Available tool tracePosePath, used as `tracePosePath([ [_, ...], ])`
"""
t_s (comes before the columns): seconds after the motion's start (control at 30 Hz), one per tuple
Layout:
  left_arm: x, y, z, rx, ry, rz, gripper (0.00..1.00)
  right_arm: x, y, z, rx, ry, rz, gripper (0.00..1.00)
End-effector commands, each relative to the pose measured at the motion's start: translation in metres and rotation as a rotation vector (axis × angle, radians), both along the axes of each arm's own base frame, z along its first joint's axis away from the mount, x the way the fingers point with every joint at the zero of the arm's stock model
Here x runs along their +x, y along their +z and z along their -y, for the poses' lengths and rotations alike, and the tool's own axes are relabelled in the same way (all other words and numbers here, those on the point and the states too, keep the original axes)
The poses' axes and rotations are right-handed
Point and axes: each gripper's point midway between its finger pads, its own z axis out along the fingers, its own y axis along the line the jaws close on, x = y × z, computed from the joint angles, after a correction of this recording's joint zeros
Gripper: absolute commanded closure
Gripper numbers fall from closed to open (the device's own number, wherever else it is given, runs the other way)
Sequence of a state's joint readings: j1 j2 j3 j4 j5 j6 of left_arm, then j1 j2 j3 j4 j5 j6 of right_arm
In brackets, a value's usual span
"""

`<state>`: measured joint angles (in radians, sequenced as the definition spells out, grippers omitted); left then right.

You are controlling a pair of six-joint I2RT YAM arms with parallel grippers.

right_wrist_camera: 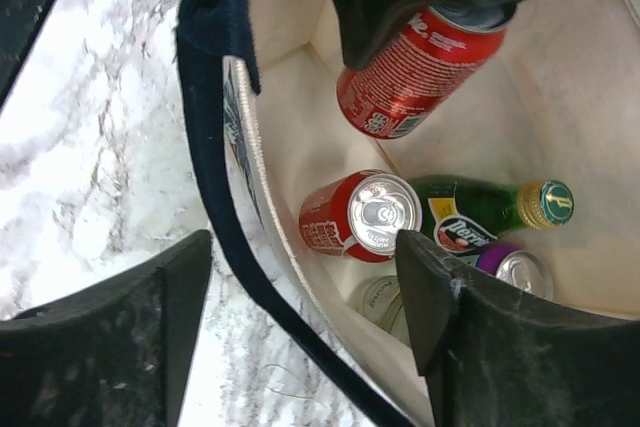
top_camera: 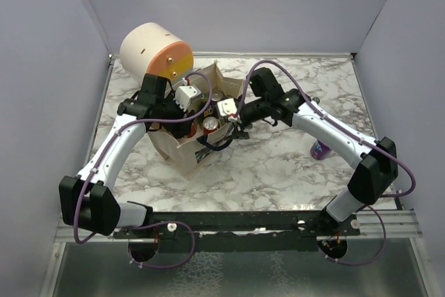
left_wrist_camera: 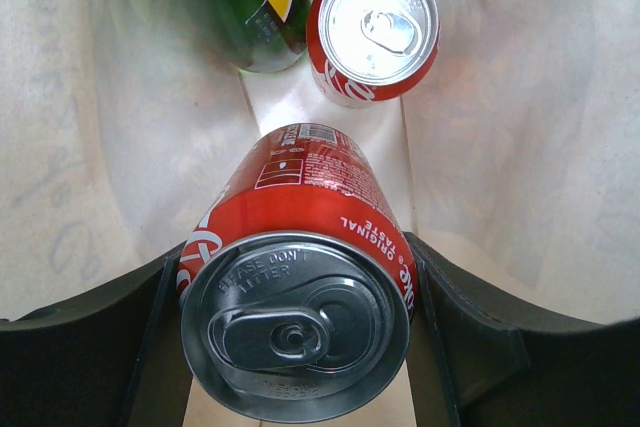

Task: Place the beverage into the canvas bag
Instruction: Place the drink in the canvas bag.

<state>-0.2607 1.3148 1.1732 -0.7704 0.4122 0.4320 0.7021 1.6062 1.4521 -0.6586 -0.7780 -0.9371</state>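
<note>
The canvas bag (top_camera: 182, 152) stands open at the table's middle, beige with navy handles (right_wrist_camera: 205, 67). My left gripper (top_camera: 196, 102) is shut on a red cola can (left_wrist_camera: 300, 277) and holds it tilted inside the bag's mouth, above the floor; the held can also shows in the right wrist view (right_wrist_camera: 418, 69). Inside the bag lie another red can (right_wrist_camera: 362, 215), a green bottle (right_wrist_camera: 480, 205) and a purple can (right_wrist_camera: 518, 269). My right gripper (right_wrist_camera: 303, 247) is open, its jaws on either side of the bag's near wall and handle, not clamped on it.
A cream-and-orange drum (top_camera: 156, 50) stands behind the bag at the back left. A purple can (top_camera: 320, 149) stands on the marble table (top_camera: 278, 165) under the right arm. Grey walls close in the sides and back.
</note>
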Motion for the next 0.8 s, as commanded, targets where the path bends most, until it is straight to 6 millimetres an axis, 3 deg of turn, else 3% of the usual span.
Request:
tracePosePath([
  [0.0, 0.018, 0.008, 0.003, -0.023, 0.011, 0.073, 1.00, -0.024, -0.005, 0.009, -0.017, 0.142, 0.117, 0.31],
  [0.23, 0.019, -0.004, 0.001, -0.006, 0.012, 0.068, 1.00, -0.046, -0.031, 0.026, -0.037, 0.230, 0.253, 0.34],
  [0.77, 0.019, -0.037, -0.001, 0.054, -0.075, 0.047, 1.00, -0.053, -0.060, 0.028, -0.049, 0.251, 0.251, 0.34],
])
